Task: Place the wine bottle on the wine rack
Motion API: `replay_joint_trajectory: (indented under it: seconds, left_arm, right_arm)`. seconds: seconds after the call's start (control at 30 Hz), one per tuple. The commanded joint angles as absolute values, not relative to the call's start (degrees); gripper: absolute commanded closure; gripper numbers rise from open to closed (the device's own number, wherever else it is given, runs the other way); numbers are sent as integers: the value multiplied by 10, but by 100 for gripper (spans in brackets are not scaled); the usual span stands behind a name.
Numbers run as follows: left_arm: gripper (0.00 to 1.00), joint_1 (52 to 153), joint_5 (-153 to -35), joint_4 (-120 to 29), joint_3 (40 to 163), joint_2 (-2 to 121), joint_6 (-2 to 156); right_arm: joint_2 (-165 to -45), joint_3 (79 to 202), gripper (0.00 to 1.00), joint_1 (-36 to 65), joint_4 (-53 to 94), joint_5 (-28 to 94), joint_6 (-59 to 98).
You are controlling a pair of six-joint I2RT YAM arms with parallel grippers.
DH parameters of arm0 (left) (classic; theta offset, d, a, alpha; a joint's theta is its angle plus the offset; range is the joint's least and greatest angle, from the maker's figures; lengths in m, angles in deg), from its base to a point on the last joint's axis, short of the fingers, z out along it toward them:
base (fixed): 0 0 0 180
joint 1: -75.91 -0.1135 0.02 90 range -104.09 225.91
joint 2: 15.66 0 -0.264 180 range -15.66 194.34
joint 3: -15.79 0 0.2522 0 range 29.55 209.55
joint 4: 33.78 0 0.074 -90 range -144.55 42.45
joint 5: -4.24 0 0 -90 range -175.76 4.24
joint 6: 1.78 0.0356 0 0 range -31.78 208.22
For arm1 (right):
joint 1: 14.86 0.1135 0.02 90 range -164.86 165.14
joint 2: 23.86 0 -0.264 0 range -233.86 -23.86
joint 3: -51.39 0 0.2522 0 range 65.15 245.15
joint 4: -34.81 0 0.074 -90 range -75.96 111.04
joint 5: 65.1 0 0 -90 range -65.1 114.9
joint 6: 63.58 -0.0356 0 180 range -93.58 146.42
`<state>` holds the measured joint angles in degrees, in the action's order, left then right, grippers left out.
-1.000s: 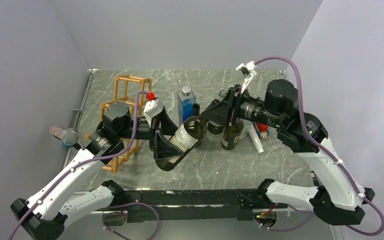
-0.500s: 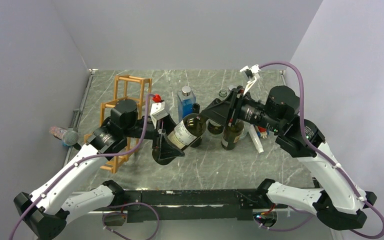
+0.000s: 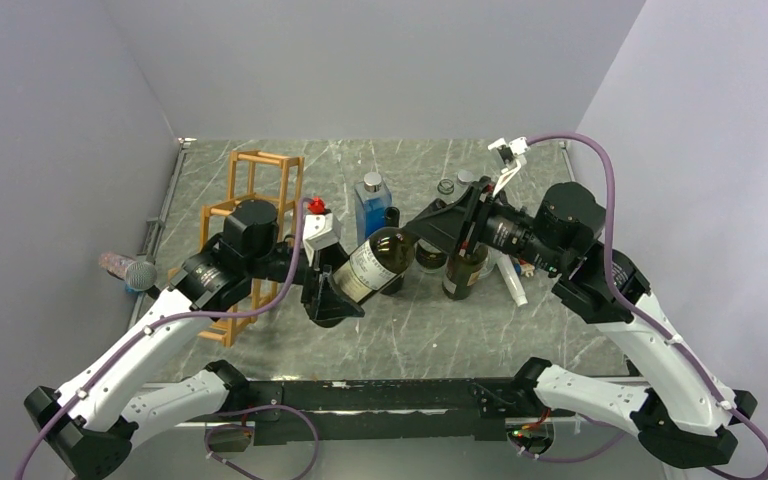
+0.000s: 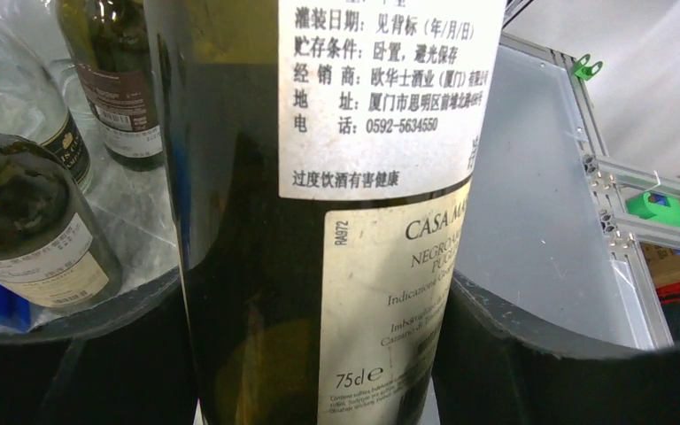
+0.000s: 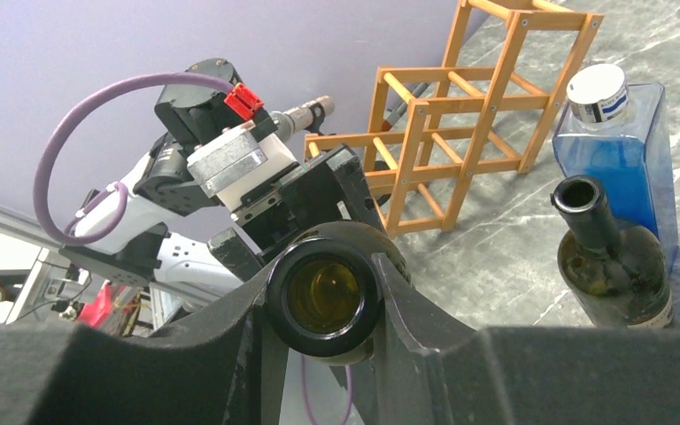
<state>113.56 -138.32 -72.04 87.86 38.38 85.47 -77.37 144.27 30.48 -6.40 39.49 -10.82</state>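
Above the middle of the table, the wine bottle [image 3: 375,262] lies tilted between both arms, base toward the near left and neck toward the far right, just right of the wine rack [image 3: 255,215] and not in it. The left arm bends across the rack's near end, forearm pointing right, and the left gripper [image 3: 330,295] grasps the bottle's lower body with both fingers. The right arm arches in from the right, forearm pointing left, and the right gripper [image 5: 323,301] is clenched round the neck at the mouth.

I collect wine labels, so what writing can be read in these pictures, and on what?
"电话: 0592-5634550": white label on the held wine bottle.
"过度饮酒有害健康": same white label.
"CASA MA", "RA972", "75cl": lower label, cut off at the edge.
Labels on the other bottles: too blurred.
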Motion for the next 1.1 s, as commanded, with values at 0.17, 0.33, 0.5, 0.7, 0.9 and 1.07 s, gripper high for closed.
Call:
replay_joint_trajectory:
  seconds: [0.17,0.33,0.5,0.7,0.9,1.07]
  left_arm:
    - [99,1133,-1322,-673,928,385,852]
    - [99,1133,-1277,-684,958,369,919]
    - [99,1133,-1266,-673,932,311,1058]
    - [99,1133,-1279,-804,996,333,1233]
    - [99,1133,-1229,-876,1032,374,1347]
    - [99,1140,-1181,-907,1056,387,1421]
  right_arm:
    - [-762,1510,97,307,-45,404,-97]
    - [-746,1522,29,306,-89,379,-32]
    - [-729,1533,0,305,-115,306,26]
    - [-739,1621,0,306,-164,273,83]
    - [-791,1727,0,306,-272,309,86]
    - [-844,1756,1,306,-365,424,118]
